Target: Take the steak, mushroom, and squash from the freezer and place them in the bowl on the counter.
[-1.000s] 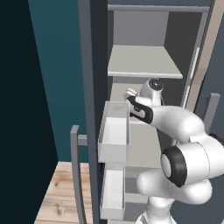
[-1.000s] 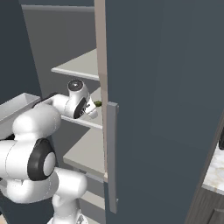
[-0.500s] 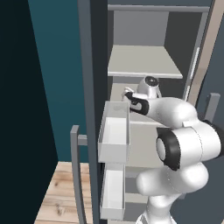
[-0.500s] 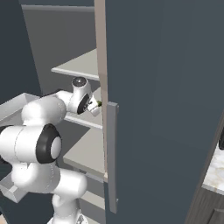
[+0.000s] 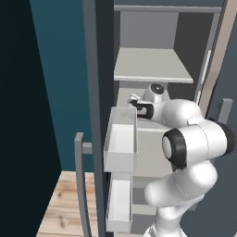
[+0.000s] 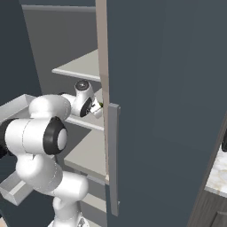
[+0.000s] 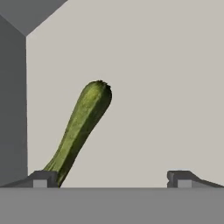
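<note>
The squash (image 7: 83, 131), dark green and oblong, lies on a pale freezer shelf (image 7: 166, 87) in the hand view, slanting up to the right. Its lower end sits against my left fingertip (image 7: 41, 179). My gripper (image 7: 111, 179) is open, with bare shelf between the fingers. From the base views the hand (image 5: 139, 104) reaches into the freezer (image 5: 152, 69) at the middle shelf. A sliver of green squash (image 6: 100, 105) shows by the hand (image 6: 95, 108). The steak, mushroom and bowl are out of view.
White door bins (image 5: 121, 143) hang on the open door to the left of the arm, with its grey bar handle (image 5: 81, 176) nearer me. The other door (image 6: 155, 88) and its handle (image 6: 113, 155) stand close on the right. A corner of counter (image 6: 219, 173) shows far right.
The hand has pushed a little deeper into the freezer toward the shelf's left side, and the arm's elbow has swung up and away from the camera. The jaws stay open.
</note>
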### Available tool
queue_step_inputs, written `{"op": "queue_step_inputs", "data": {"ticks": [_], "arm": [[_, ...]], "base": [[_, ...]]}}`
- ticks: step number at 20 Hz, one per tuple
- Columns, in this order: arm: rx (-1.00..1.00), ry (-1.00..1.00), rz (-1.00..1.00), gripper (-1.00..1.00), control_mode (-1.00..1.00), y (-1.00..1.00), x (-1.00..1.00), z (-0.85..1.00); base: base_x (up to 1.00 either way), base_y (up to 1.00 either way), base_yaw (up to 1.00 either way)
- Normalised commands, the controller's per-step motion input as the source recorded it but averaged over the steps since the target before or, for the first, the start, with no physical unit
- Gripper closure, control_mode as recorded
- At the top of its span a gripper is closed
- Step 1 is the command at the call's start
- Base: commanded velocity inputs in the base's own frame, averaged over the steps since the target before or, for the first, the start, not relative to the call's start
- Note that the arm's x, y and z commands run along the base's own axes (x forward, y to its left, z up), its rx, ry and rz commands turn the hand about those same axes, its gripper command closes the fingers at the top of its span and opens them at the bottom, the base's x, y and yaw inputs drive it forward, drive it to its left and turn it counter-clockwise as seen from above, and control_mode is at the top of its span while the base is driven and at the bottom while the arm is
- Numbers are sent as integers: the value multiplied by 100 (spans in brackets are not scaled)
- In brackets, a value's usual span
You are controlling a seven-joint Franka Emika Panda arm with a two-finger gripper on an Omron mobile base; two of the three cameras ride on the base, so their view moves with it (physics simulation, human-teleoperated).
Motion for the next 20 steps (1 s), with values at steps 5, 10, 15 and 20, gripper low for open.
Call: {"op": "queue_step_inputs", "data": {"ticks": [5, 10, 15, 20], "arm": [[0, 0, 0, -100, -100, 0, 25, -13], [0, 2, 0, -100, -100, 0, 19, -5], [0, 1, 0, -100, -100, 2, 20, 0], [0, 4, 0, -100, -100, 10, 25, -4]], "base": [[0, 0, 0], [0, 0, 0], [0, 0, 0], [0, 0, 0]]}}
